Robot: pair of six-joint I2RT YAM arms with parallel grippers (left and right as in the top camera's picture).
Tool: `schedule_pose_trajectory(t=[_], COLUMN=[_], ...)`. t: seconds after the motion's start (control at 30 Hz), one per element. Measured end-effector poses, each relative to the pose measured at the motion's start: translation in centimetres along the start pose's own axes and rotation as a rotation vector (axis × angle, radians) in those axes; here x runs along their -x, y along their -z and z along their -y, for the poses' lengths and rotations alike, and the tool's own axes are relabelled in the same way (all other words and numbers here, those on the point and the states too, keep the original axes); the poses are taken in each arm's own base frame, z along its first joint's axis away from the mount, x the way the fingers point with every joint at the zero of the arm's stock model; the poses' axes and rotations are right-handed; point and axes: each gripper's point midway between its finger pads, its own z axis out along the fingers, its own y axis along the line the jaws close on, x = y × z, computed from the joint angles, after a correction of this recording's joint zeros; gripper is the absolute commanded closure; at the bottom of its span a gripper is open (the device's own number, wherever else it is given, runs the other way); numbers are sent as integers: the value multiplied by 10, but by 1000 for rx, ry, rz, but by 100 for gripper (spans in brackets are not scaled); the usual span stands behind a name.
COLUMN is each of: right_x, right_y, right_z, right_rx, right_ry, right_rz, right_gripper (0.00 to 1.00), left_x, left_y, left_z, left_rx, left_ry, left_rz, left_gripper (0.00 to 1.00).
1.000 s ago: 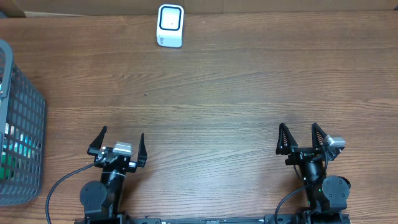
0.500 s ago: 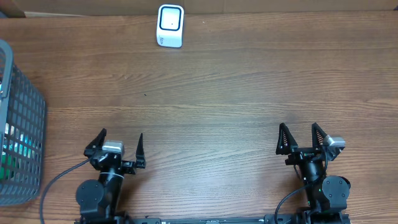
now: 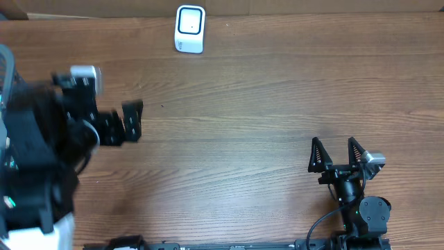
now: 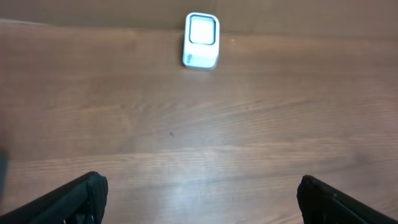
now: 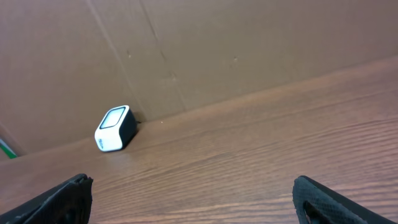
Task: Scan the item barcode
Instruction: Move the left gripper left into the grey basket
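The white barcode scanner [image 3: 189, 28] stands at the table's far edge, also in the left wrist view [image 4: 201, 48] and the right wrist view [image 5: 115, 128]. The item is hidden from me; the raised left arm covers most of the grey basket [image 3: 5, 59] at the left. My left gripper [image 3: 97, 104] is blurred, high over the table's left side, and open [image 4: 200, 199] with only bare wood between its fingers. Open and empty too, my right gripper [image 3: 334, 149] rests near the front right [image 5: 193, 199].
The wooden table [image 3: 263, 104] stretches between the arms and the scanner. A brown cardboard wall [image 5: 217, 43] rises behind the far edge. The basket stands against the left edge.
My left arm has lifted from its rest at the front edge and swung up and left toward the basket, blurring. The right arm has not moved.
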Motion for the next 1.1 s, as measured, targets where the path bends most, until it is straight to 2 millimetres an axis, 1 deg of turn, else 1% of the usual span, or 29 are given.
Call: schedule_pose_trajectory(t=[0.03,0.07,0.13,0.2,0.27,0.33,0.4,0.43,0.47,0.5,0.53,0.57,0.63,0.7,0.73,0.77,0.8,0.87,0.9,0.97,1.03,1.1], right_x=[0,0,0,0,0,0,0,0,0,0,0,0,0,0,0,0,-1,-1,-1,-1,-1,-1], right_y=[0,0,0,0,0,0,0,0,0,0,0,0,0,0,0,0,0,0,0,0,0,0], right_z=[0,0,0,0,0,0,0,0,0,0,0,0,0,0,0,0,-1,-3,-3,-3,-3,-3], right_rx=[0,0,0,0,-1,0,0,0,0,1,0,0,0,-1,0,1,4,12,12,13,13,13], right_ry=[0,0,0,0,0,0,0,0,0,0,0,0,0,0,0,0,0,0,0,0,0,0], right_rz=[0,-1,-1,0,-1,-1,-1,0,0,-1,-1,0,0,-1,0,0,-2,-5,-5,-5,-6,-5], right_gripper=[0,0,0,0,0,0,0,0,0,0,0,0,0,0,0,0,0,0,0,0,0,0], left_x=[13,17,19,22,25,31,46,54,59,63,66,66,57,40,32,21,13,-11,-18,-44,-63,-81], left_y=[0,-3,-12,-26,-39,-43,-29,-14,-3,13,27,44,69,91,98,107,111,112,109,99,90,83], left_z=[3,4,7,6,-2,-15,-52,-76,-92,-113,-131,-152,-185,-214,-225,-240,-252,-275,-281,-301,-313,-322], left_rx=[-14,-24,-58,-72,-52,-5,133,221,279,351,410,483,595,698,734,780,813,867,875,902,913,922], left_ry=[9,17,35,46,80,135,252,317,357,412,450,502,593,717,777,848,901,1002,1022,1090,1132,1165], left_rz=[-27,-43,-98,-133,-160,-164,-125,-87,-53,-11,25,64,102,119,122,127,124,77,57,-23,-85,-140], left_gripper=[0,0,0,0,0,0,0,0,0,0,0,0,0,0,1,2,3,5,5,4,4,4])
